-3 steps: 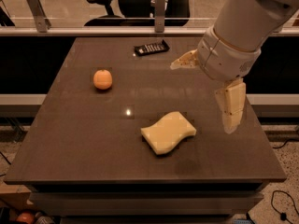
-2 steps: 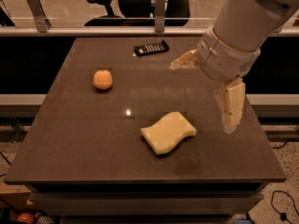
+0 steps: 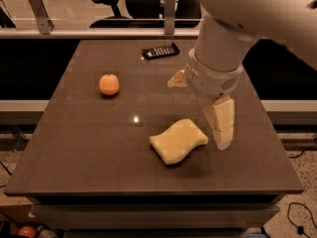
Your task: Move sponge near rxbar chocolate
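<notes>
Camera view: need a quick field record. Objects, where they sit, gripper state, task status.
sponge: lying flat on the table, front-centre, not gripped
rxbar chocolate: near the table's far edge, well apart from the sponge
orange fruit: left of centre, between the two in depth
gripper: open, above the table just right of and behind the sponge, no contact visible
task status: sponge not yet near the bar
</notes>
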### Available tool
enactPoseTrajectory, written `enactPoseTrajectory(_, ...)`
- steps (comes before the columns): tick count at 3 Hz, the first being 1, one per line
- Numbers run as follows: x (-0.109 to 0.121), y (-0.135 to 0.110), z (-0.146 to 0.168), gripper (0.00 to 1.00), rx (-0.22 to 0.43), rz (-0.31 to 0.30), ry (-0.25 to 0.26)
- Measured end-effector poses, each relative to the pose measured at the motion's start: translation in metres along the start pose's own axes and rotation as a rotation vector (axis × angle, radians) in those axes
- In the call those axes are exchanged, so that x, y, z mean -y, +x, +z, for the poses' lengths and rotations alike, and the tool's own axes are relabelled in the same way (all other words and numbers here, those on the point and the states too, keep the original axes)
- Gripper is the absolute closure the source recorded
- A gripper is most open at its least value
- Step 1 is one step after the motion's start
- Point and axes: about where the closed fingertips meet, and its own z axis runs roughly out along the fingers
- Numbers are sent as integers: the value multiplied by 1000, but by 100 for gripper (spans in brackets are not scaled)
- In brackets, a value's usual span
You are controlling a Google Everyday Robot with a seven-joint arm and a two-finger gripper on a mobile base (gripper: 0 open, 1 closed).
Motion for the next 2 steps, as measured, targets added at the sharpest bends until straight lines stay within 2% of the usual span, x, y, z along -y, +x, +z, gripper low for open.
enactPoseTrajectory(1, -1, -7, 21, 0, -67, 21, -42)
enactPoseTrajectory(2, -9, -18, 41, 0, -91, 48, -64)
